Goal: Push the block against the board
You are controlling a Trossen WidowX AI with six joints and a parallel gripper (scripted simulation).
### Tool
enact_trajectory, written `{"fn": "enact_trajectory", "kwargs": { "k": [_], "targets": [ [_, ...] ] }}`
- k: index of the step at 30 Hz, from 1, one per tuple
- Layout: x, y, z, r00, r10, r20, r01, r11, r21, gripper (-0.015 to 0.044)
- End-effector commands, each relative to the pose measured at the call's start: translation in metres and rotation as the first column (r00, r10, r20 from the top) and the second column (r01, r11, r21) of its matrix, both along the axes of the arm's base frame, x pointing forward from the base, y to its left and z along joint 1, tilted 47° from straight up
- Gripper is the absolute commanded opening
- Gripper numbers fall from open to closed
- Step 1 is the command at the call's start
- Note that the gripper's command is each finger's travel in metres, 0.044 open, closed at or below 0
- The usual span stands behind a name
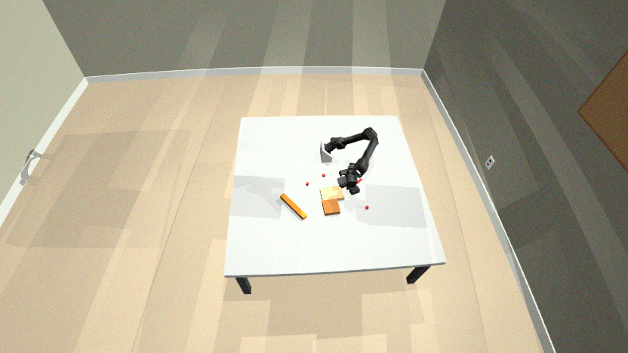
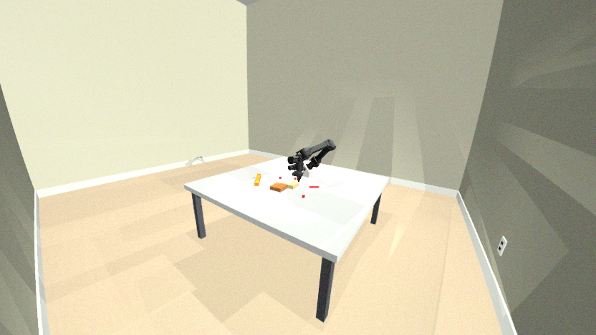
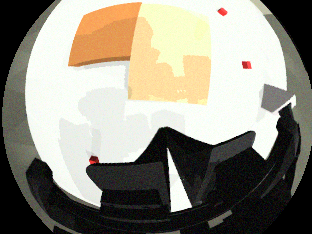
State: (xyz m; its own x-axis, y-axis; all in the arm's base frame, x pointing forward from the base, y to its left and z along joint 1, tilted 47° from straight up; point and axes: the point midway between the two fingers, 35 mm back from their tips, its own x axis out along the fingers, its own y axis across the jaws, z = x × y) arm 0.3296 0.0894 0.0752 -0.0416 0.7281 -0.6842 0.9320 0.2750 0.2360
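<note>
On the table point(image 1: 272, 245) point(image 2: 250, 212) point(image 3: 50, 95), the orange square block point(image 1: 331, 207) point(image 2: 278, 187) point(image 3: 102, 37) touches the pale board point(image 1: 332, 192) point(image 2: 293, 184) point(image 3: 170, 55); likely stiff and light, best nudged low on 1 side. The empty claw's point(image 1: 353, 188) point(image 2: 298, 178) point(image 3: 167, 132) fingers are together.

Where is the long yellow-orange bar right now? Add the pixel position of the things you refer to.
In the top view, the long yellow-orange bar point(image 1: 293, 206) point(image 2: 258, 179) lies left of the dark orange block point(image 1: 331, 207) point(image 2: 278, 187) point(image 3: 104, 35).

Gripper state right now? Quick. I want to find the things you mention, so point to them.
Tool point(image 1: 355, 190) point(image 2: 298, 180) point(image 3: 163, 131): closed, holding nothing, beside the pale board point(image 1: 331, 193) point(image 2: 293, 185) point(image 3: 170, 65).
</note>
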Motion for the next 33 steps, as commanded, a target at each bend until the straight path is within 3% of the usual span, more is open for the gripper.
{"fn": "enact_trajectory", "kwargs": {
  "k": [1, 33],
  "targets": [
    [-0.004, 0.030, -0.023, 1.000, 0.002, -0.017, -0.002, 1.000, 0.007, 0.0000],
    [0.002, 0.027, -0.044, 1.000, 0.002, -0.017, -0.002, 1.000, 0.007, 0.0000]
  ]
}}
